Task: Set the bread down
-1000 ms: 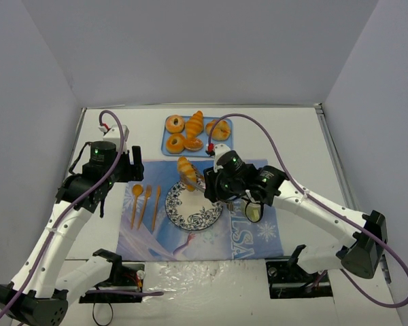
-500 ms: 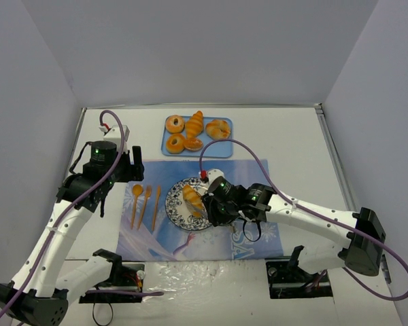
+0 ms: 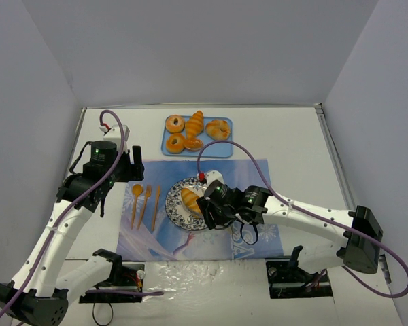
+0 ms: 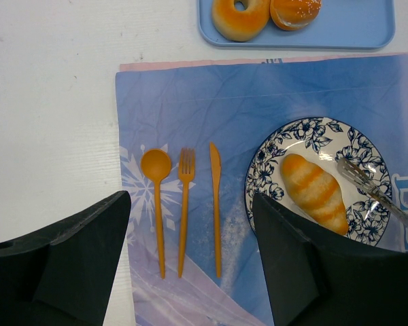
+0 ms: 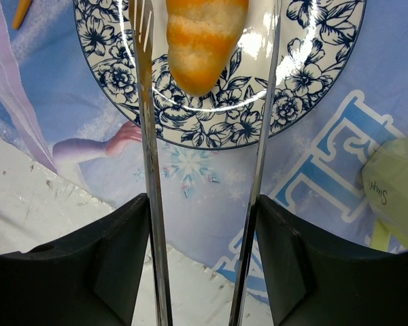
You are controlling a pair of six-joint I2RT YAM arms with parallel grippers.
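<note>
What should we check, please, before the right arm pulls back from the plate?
1. Bread lying on the plate: ok.
2. Right end effector released: ok, its tong blades stand apart on either side of the bread with gaps showing.
3. Bread inside the rim: ok.
4. Blades lifted off the plate: cannot tell.
5. Left end effector out of the way: ok, open above the orange cutlery.

The right arm stretches low toward ten o'clock, its gripper [image 3: 205, 206] angled down with jaws parted, metal tongs running forward from them. The left arm rises bent, its gripper [image 3: 137, 165] aimed toward three o'clock, jaws apart
</note>
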